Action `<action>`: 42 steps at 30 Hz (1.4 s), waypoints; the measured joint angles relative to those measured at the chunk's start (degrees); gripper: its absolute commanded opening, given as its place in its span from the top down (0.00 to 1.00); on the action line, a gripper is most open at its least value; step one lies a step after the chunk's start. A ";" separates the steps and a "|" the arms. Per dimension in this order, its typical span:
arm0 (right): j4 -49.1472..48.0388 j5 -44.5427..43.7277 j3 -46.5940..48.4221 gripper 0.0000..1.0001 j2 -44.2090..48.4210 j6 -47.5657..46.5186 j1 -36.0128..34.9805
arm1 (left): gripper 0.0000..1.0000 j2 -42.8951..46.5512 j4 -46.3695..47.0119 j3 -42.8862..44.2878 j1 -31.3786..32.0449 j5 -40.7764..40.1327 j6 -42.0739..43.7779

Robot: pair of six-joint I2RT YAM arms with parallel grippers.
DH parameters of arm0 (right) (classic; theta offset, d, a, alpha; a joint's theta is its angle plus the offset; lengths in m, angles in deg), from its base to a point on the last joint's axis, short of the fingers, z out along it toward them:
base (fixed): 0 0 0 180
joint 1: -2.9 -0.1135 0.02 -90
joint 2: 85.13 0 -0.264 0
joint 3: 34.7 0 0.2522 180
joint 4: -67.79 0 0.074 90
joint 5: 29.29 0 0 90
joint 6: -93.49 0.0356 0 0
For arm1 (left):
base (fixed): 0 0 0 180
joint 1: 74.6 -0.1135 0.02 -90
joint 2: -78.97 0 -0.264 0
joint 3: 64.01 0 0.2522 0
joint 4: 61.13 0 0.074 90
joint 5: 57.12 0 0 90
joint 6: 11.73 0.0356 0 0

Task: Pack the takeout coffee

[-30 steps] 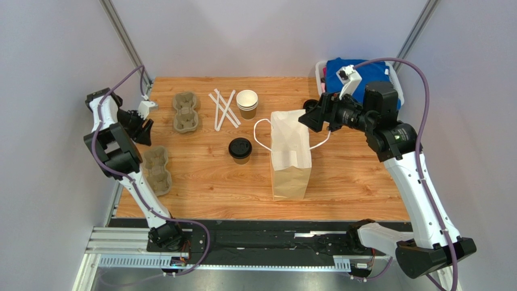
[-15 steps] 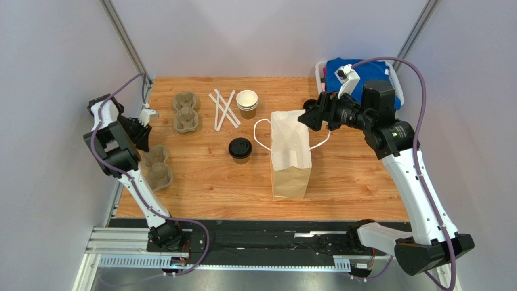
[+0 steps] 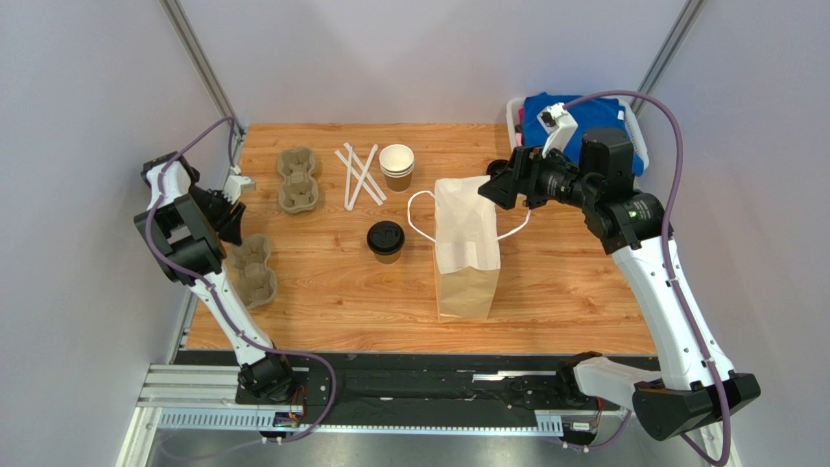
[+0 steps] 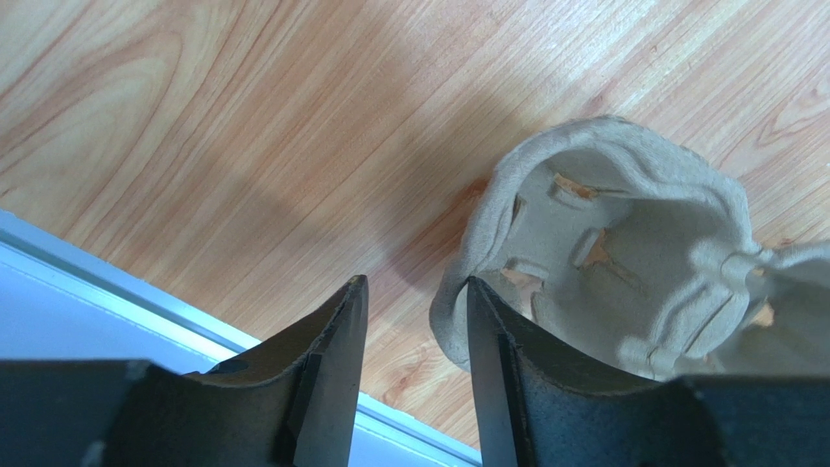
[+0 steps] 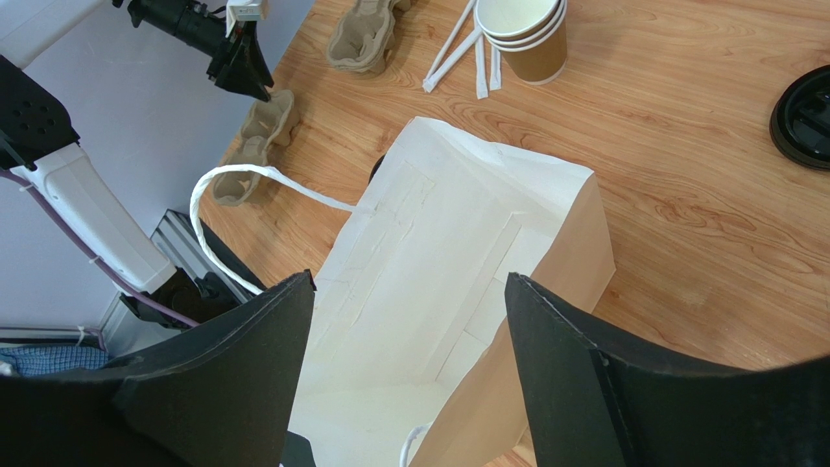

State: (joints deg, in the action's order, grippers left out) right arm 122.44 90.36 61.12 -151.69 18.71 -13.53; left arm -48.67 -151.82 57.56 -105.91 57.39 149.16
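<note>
Materials: the takeout coffee is a short brown paper cup under a round black lid. It stands upright on the wood-grain table. The paper bag is pale, creased and flat-sided with white loop handles, and it is much taller than the cup.

Position: you have the cup at mid-table, just left of the bag and apart from it. It is well away from both grippers.

The right gripper hangs over the top of the bag, jaws spread wide and holding nothing. The bag stands between it and the cup.

The left gripper is at the table's left edge. Its jaws are parted by a narrow gap with nothing in them, and the rim of a moulded pulp cup carrier lies just beside one finger.

Also present: a second carrier, white wrapped straws and a stack of lidless cups lie beyond the coffee.
</note>
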 measured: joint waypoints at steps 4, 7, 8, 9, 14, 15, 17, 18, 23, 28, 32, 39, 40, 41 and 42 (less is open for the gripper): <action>0.00 0.04 0.00 0.23 0.00 0.02 0.02 | 0.48 0.00 -0.02 -0.31 0.00 0.68 0.17; 0.00 0.04 0.00 0.23 -0.07 0.02 0.02 | 0.46 0.00 -0.02 -0.33 0.00 0.87 0.46; 0.00 0.07 0.00 0.23 -0.11 0.02 0.02 | 0.45 0.00 0.02 -0.42 0.00 0.92 0.55; 0.00 0.09 0.00 0.23 -0.15 0.04 0.02 | 0.44 0.00 0.02 -0.52 0.00 0.94 0.66; 0.00 0.48 0.00 0.23 -0.61 0.11 0.02 | 0.38 0.00 0.02 -1.27 0.00 0.94 2.29; 0.00 0.50 0.00 0.23 -0.72 0.22 0.02 | 0.37 0.00 0.00 -1.31 0.00 0.94 2.75; 0.00 0.50 0.00 0.23 -0.81 0.39 0.02 | 0.36 0.02 0.02 -1.33 0.04 0.96 3.48; 0.00 0.55 0.00 0.23 -0.85 0.46 0.04 | 0.34 0.02 0.04 -1.33 0.09 0.96 3.96; 0.00 0.92 0.00 0.23 -0.85 0.85 0.11 | 0.34 0.02 0.02 -1.29 0.15 1.29 8.48; 0.00 0.94 0.00 0.23 -0.92 1.07 0.11 | 0.37 0.17 0.02 -1.27 0.96 0.66 11.52; 0.00 0.94 0.00 0.23 -1.07 1.09 0.13 | 0.48 0.22 0.02 -1.27 1.68 0.15 12.98; 0.00 0.96 0.00 0.24 -1.38 1.09 0.24 | 0.86 0.68 0.26 -2.60 2.80 -1.18 15.32; 0.00 0.96 0.00 0.23 -1.40 1.07 0.28 | 0.89 0.81 0.20 -2.91 2.89 -1.18 15.45; 0.00 0.96 0.04 0.23 -1.40 1.05 0.39 | 0.91 1.07 0.09 -3.19 3.02 -1.14 15.63; 0.00 0.96 0.07 0.23 -1.40 1.03 0.46 | 0.94 1.46 0.02 -3.50 3.08 -1.05 15.87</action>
State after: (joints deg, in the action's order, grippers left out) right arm 122.44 91.32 61.19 -153.09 19.74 -13.07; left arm -47.20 -151.79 54.06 -102.83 56.34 165.03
